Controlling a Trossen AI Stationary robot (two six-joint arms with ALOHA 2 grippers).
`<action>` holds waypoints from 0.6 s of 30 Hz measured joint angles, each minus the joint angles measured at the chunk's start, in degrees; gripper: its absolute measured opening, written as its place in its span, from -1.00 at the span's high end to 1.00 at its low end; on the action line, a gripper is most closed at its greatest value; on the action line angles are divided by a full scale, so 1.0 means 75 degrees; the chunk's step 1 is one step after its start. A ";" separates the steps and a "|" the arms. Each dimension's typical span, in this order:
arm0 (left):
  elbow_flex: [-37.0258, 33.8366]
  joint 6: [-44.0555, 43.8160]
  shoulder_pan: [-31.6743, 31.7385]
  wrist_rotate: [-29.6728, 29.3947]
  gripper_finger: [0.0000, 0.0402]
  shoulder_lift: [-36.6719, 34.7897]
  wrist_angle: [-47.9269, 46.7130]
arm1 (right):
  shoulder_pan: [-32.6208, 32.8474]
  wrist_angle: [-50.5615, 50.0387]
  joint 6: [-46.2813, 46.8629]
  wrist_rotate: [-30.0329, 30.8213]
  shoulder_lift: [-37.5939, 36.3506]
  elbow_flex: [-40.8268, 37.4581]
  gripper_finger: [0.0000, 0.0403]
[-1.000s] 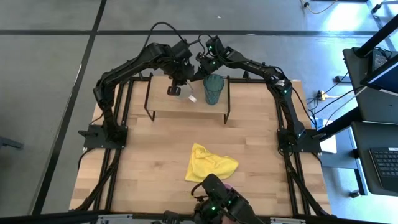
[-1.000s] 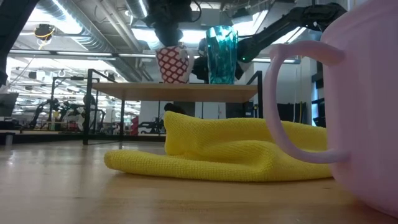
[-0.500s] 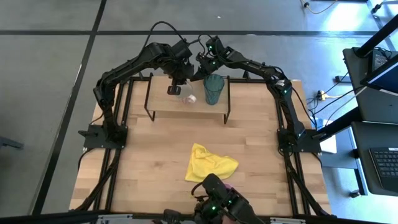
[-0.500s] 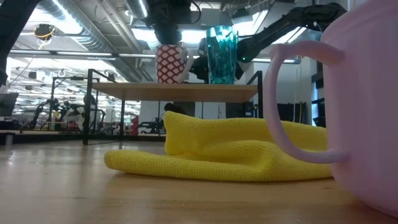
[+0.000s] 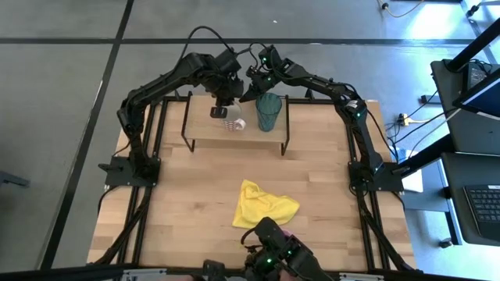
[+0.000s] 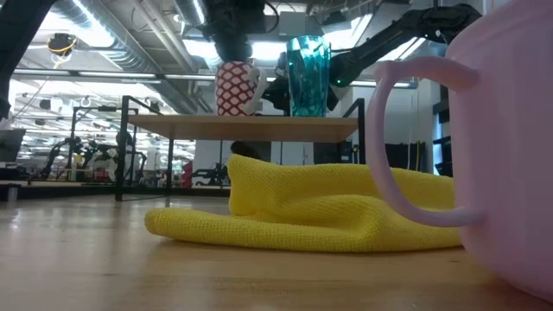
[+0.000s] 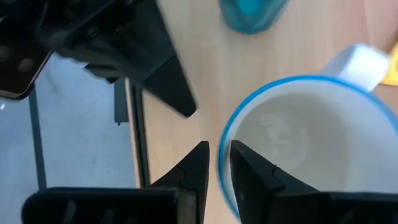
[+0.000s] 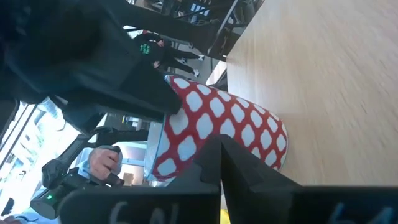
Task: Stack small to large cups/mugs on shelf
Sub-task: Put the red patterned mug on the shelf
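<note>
Nearest the low camera, at the table's front edge, the pink mug (image 6: 510, 147) fills the right of the low view with its handle turned toward the yellow cloth (image 6: 302, 212), which lies crumpled on the tabletop (image 5: 195, 203) between that mug and the shelf (image 5: 234, 134). Farther back, on the shelf, 2 vessels stand upright just beside each other: the white patterned mug (image 6: 237, 88) and, on its right in the low view, the teal tumbler (image 6: 308, 76). The left gripper (image 5: 222, 105) hangs directly over the patterned mug; in the left wrist view its fingers (image 7: 198, 167) sit nearly together at the mug's blue rim (image 7: 225, 155), one just outside it and one at the wall's inner side, so the jaws seem to be pinching the rim, though the blur leaves the contact uncertain. The right gripper (image 5: 254, 84) waits at the shelf's back edge just behind the tumbler, its jaws drawn together with nothing between them, pointing at the patterned mug's red-and-white side (image 8: 217, 134). A person (image 8: 102, 160) shows in the room beyond.
</note>
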 joint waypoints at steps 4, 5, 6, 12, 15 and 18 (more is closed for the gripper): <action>0.0000 0.0000 0.0063 -0.0038 0.68 0.0000 -0.0009 | -0.0016 -0.0016 -0.0014 0.0000 0.0000 0.0000 0.99; 0.0000 0.0000 0.0063 -0.0040 0.68 0.0000 -0.0009 | -0.0022 -0.0016 -0.0014 0.0000 0.0000 0.0000 0.99; 0.0000 0.0000 0.0063 -0.0046 0.67 0.0000 -0.0009 | -0.0027 -0.0016 -0.0014 0.0003 0.0000 0.0000 0.99; 0.0000 0.0000 0.0063 -0.0051 0.67 -0.0003 -0.0010 | -0.0039 -0.0016 -0.0014 0.0003 0.0000 0.0000 0.99; 0.0000 0.0000 0.0060 -0.0077 0.67 -0.0003 -0.0009 | -0.0036 -0.0016 -0.0014 0.0006 0.0000 0.0000 0.99; 0.0000 -0.0030 0.0060 -0.0207 0.65 -0.0015 -0.0011 | -0.0039 -0.0016 -0.0014 0.0006 0.0000 0.0000 0.99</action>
